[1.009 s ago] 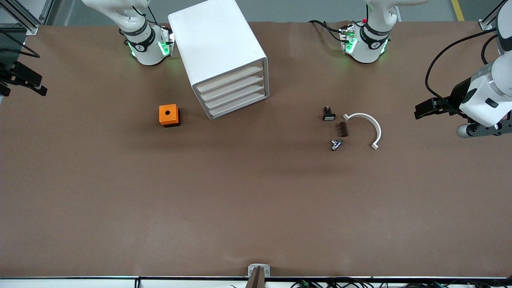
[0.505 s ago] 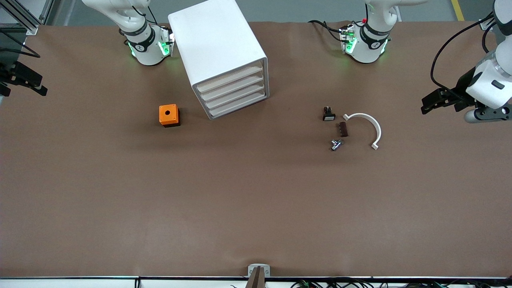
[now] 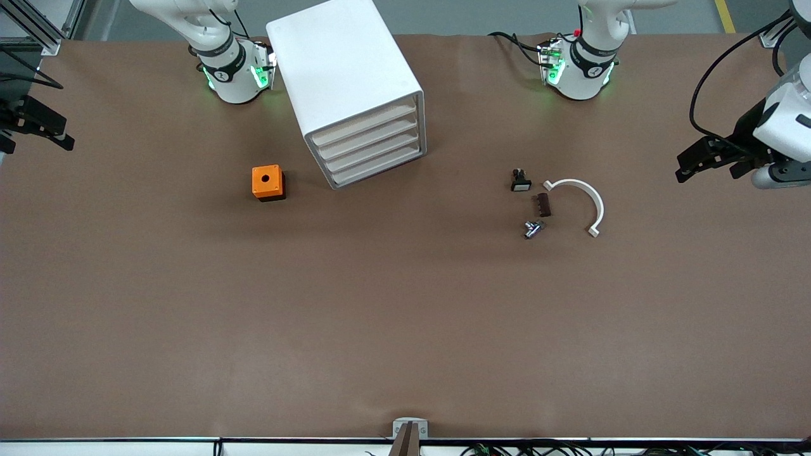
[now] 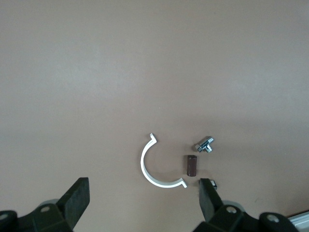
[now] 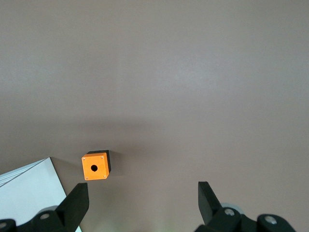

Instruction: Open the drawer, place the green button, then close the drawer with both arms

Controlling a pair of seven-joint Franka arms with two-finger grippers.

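Drawer (image 3: pixel 379 167) shut, nothing started. Button (image 3: pixel 520 180) on bench (image 3: pixel 405 316). Left end effector (image 3: pixel 702 161) and right end effector (image 3: pixel 38 130) both open, empty.

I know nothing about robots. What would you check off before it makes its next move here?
1. Drawer open for loading: not ok; it sits shut, flush with the three fronts above it.
2. Space in front of the drawer: ok; the orange box stands beside the cabinet.
3. Left gripper open, empty: ok; it is over the table's left-arm end.
4. Right gripper open, empty: ok; it is over the right-arm end.
5. Button found: cannot tell; no green cap shows among the small parts.
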